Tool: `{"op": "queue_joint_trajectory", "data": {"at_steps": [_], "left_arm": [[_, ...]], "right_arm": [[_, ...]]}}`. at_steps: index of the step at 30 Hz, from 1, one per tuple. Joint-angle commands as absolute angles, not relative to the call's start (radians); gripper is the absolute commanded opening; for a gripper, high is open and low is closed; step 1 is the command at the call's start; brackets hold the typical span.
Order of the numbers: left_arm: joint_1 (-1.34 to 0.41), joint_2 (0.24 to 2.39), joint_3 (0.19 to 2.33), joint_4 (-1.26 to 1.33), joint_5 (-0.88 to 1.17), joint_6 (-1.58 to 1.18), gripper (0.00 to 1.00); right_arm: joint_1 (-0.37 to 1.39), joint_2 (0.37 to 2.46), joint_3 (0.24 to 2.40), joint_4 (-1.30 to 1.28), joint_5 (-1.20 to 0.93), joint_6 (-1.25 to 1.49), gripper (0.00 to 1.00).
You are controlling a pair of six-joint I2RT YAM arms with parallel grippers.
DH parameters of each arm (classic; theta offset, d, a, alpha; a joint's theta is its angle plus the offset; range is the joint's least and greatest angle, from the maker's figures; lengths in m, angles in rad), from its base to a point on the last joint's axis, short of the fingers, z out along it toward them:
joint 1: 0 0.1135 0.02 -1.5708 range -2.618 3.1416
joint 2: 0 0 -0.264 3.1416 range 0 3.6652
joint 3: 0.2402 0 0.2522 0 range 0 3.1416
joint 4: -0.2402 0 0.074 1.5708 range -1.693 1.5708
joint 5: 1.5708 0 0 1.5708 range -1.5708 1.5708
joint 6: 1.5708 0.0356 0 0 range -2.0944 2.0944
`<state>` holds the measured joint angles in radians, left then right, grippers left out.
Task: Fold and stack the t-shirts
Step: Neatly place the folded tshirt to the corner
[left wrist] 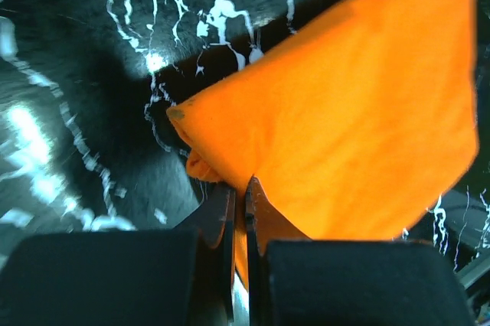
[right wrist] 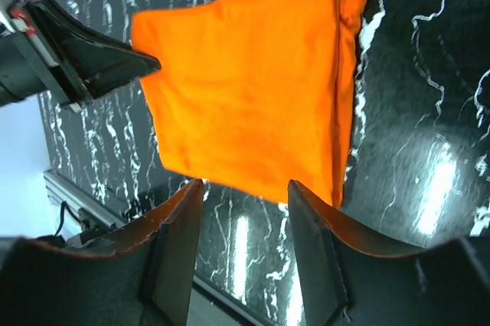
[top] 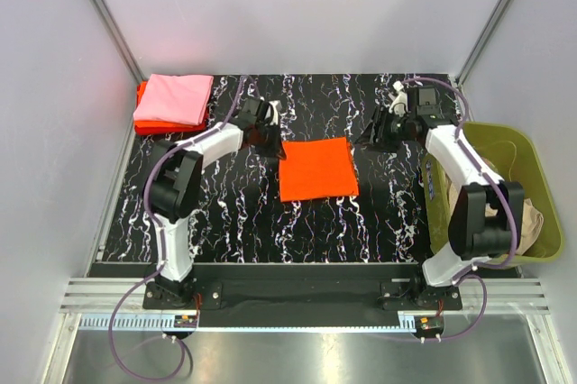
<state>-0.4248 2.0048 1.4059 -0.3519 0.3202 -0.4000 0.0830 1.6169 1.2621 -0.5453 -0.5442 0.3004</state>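
Orange t-shirt (top: 315, 169), folded to a square, lies in the middle of the table (top: 225, 213). Left end effector (left wrist: 239, 192) is at its far-left corner, fingers pressed together, orange cloth pinched between them. Right end effector (right wrist: 245, 184) is spread, off the cloth, near the far-right corner. Pink t-shirt (top: 176, 96) sits folded on red-orange t-shirt (top: 142, 124) at the table's far-left corner. Olive basket (top: 532, 154) stands to the right.
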Motion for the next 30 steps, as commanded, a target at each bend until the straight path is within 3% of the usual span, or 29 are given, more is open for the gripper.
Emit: {"op": "queue_joint_trajectory", "data": {"at_steps": [1, 17, 30], "left_arm": [[-0.420, 1.878, 1.463, -0.439, 0.227, -0.319, 0.00], [-0.330, 1.868, 1.807, -0.791, -0.092, -0.015, 0.00], [-0.121, 2.026, 2.112, -0.796, -0.204, 0.216, 0.00]], "right_arm": [[0.084, 1.516, 1.238, -0.532, -0.586, 0.313, 0.56], [0.092, 1.375, 1.164, -0.454, -0.678, 0.379, 0.58], [0.094, 1.387, 1.135, -0.348, -0.716, 0.410, 0.60]]}}
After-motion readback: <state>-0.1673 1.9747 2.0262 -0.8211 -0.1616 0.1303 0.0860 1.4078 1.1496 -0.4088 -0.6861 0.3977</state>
